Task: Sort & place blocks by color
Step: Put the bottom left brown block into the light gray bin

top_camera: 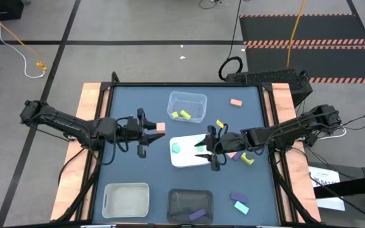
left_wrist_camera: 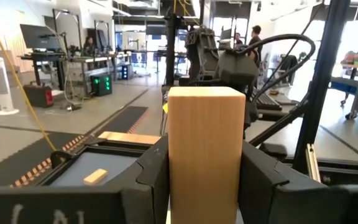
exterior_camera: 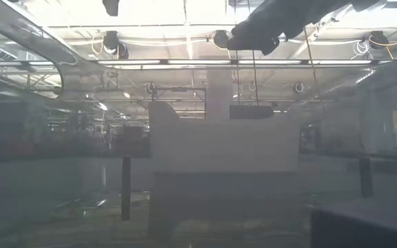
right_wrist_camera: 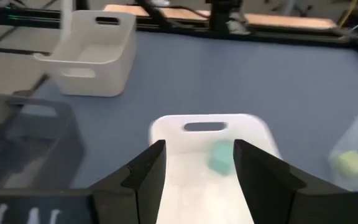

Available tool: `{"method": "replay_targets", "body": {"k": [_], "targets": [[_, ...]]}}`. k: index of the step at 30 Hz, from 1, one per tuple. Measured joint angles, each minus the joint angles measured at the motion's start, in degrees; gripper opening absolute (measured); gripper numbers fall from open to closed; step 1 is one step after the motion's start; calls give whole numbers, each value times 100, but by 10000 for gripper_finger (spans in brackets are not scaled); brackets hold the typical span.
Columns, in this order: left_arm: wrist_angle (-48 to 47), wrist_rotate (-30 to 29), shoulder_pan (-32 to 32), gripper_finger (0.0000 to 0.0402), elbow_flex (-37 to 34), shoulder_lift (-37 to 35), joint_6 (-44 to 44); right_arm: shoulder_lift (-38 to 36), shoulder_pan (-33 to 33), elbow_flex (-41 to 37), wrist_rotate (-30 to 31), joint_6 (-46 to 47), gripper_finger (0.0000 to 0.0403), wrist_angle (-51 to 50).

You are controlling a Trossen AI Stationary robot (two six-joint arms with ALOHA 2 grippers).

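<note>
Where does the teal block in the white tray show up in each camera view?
High: teal block at the left end of the central white tray.
Low: not visible.
Left wrist: not visible.
Right wrist: teal block just beyond the right gripper.
Shared landmark: the white tray.

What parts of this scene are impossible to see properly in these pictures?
- Low view: a hazy container wall hides the whole table.
- Left wrist view: the salmon block in the left gripper hides the table ahead.
- High view: the white tray is partly hidden by the right gripper.
</note>
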Motion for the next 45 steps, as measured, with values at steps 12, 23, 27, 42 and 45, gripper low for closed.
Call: {"method": "replay_targets", "body": {"k": [12, 23, 27, 42, 45], "targets": [[-192, -23, 0, 130, 0, 46, -2388, -43, -524, 0, 1543, 23, 180, -76], [-2408, 1919, -864, 130, 4, 248, -3980, -79, -570, -561, 1526, 1456, 180, -37], [-3083, 2128, -1338, 130, -11, 249, -3951, -75, -456, -889, 1516, 2096, 180, 540], [-4235, 1649, -3330, 130, 0, 271, -6144, -79, 617, -1012, 1385, 2058, 180, 1968], [-4641, 1676, -3403, 139, 0, 271, -6768, -79, 740, -1012, 1408, 2060, 180, 2125]]}}
